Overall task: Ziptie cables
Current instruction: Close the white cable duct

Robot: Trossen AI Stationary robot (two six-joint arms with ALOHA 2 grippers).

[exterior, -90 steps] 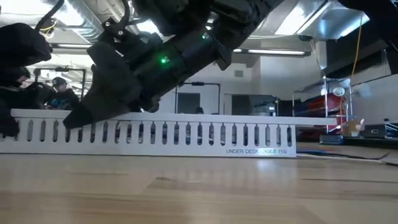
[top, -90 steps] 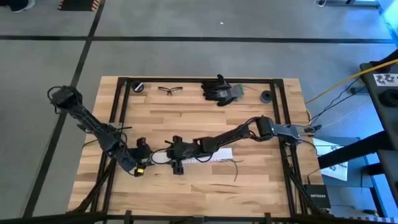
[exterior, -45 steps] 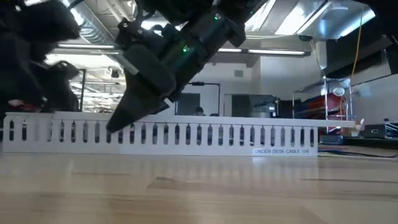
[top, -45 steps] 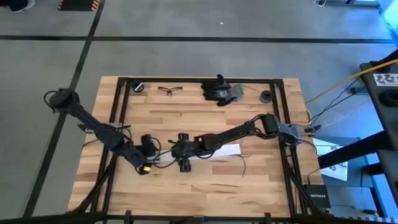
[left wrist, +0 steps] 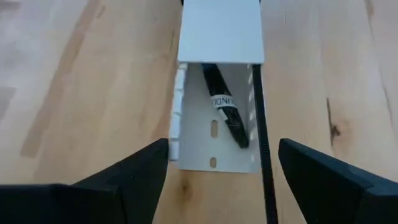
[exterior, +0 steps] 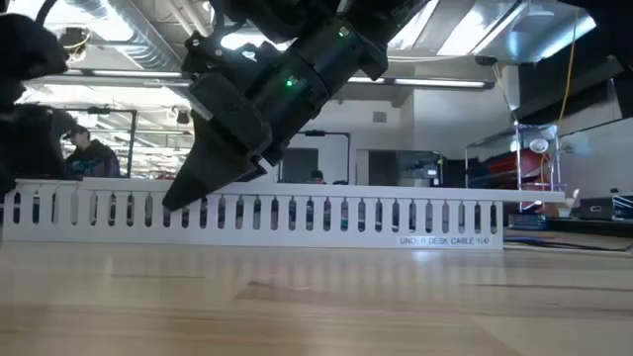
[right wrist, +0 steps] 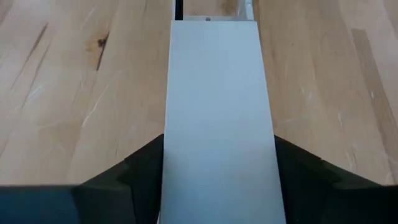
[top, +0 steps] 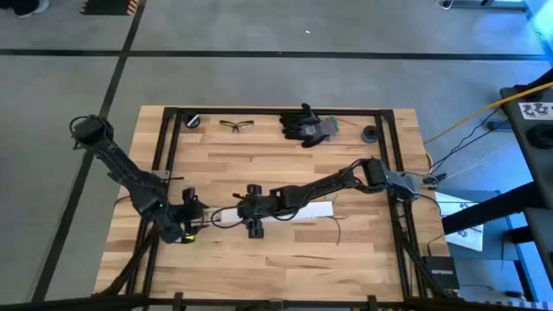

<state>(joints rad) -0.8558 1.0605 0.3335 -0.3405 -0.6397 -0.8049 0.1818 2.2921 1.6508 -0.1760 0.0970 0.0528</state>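
- Left hand (left wrist: 222, 155): fingers spread, one on each side of the open end of the white channel (left wrist: 221, 28), touching neither wall. In the high view it has drawn back a little toward its own side of the counter (top: 259, 164) over the last half second.
- Right hand (right wrist: 219, 149): fingers pressed against both long edges of the channel's flat top, pinching it. It has hardly moved in that time.
- Cables (left wrist: 225, 112): a dark, labelled length lies inside the channel, showing at its open end. A thin black strand (left wrist: 260, 124) runs along one inner wall; whether it is a wire or a tie cannot be told.
- Channel: in the low view it has slid sideways over the last second, then nearly settled.
- Reading: the cables appear seated and the channel steadied. No closed tie around the bundle is visible, so the fastening itself seems not yet done.
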